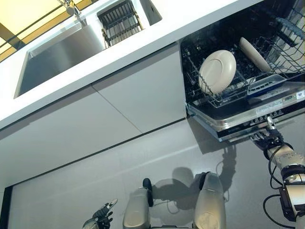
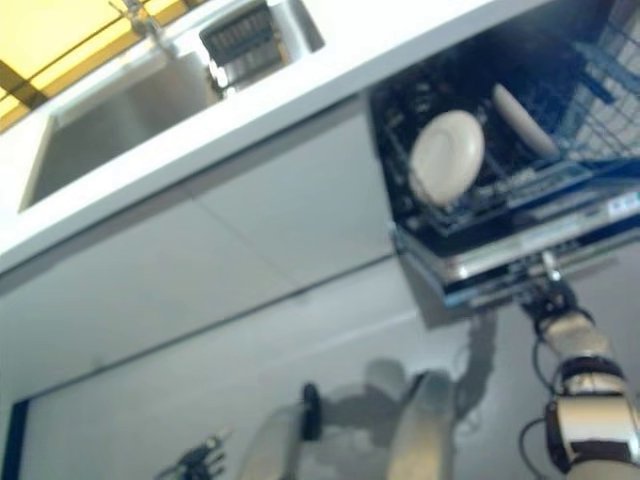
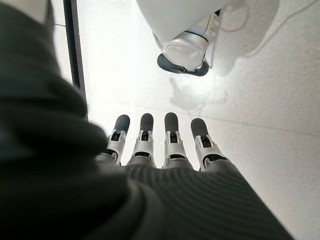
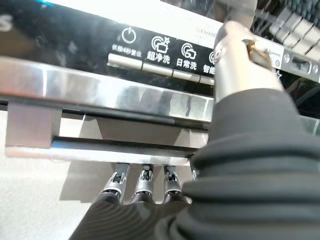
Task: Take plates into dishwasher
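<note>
The dishwasher door hangs open at the upper right, with its rack in view. A round cream plate stands on edge in the rack. A second plate leans behind it. My right hand is at the door's front edge. In the right wrist view its fingers reach under the steel handle bar and its thumb presses on the control panel above. My left hand hangs low over the floor, empty, with straight fingers.
A white counter runs across, above grey cabinet fronts. A steel sink is set in it, with a wire dish rack inside it. The open door juts out over the floor at the right.
</note>
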